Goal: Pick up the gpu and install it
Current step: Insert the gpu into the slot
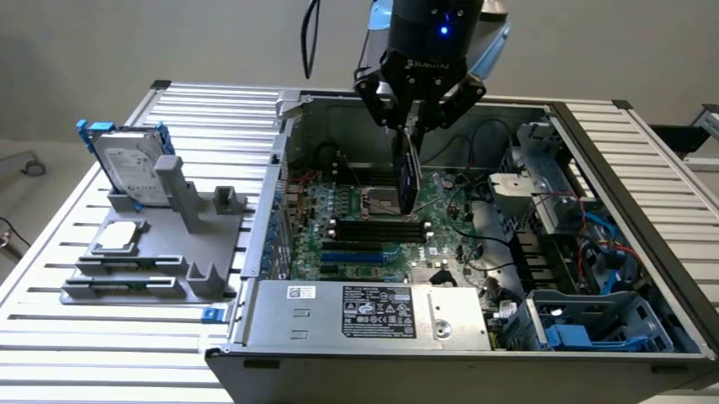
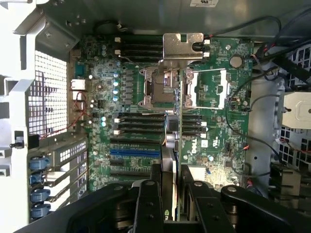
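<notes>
Dark jaws pinch the gpu [image 1: 409,172] upright over the motherboard [image 2: 218,141] inside the open computer case [image 1: 450,370], its edge running crosswise to the slots.

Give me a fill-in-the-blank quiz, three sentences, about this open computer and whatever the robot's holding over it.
1. The jaws are shut on the ____, which is held on edge above the motherboard.
2. The hard drive standing in the gray rack has a ____ frame.
3. That rack sits outside the computer case, on the exterior view's ____.
Missing words: gpu; blue; left.
</notes>
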{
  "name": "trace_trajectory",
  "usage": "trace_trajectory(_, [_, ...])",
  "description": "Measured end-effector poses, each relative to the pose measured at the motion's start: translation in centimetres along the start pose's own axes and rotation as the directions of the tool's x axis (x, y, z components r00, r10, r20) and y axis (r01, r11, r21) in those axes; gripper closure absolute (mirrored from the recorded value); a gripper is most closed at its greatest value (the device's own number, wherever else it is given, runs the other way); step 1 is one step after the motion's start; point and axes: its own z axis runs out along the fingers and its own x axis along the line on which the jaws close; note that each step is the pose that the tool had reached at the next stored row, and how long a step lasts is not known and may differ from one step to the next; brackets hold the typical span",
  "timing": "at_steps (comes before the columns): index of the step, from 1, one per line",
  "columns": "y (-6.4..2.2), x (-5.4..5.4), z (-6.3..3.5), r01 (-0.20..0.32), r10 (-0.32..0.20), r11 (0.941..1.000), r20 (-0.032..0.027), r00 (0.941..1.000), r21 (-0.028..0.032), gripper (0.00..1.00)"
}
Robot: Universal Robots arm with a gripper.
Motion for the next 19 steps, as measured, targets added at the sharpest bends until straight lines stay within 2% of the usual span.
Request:
trace_trajectory(5, [0.00,0.0,0.21,0.090,-0.090,0.9959,-0.0004,0.9959,0.0028,0.73])
trace_trajectory(10, [0.00,0.0,0.50,0.181,-0.181,0.9835,-0.0016,0.9835,0.0052,0.73])
trace_trajectory(13, [0.00,0.0,0.74,0.233,-0.233,0.9725,-0.0026,0.9725,0.0066,0.73])
trace_trajectory(15, [0.00,0.0,0.91,0.269,-0.269,0.9630,-0.0033,0.9631,0.0076,0.73])
trace_trajectory(19, [0.00,0.0,1.23,0.339,-0.339,0.9408,-0.0049,0.9408,0.0094,0.73])
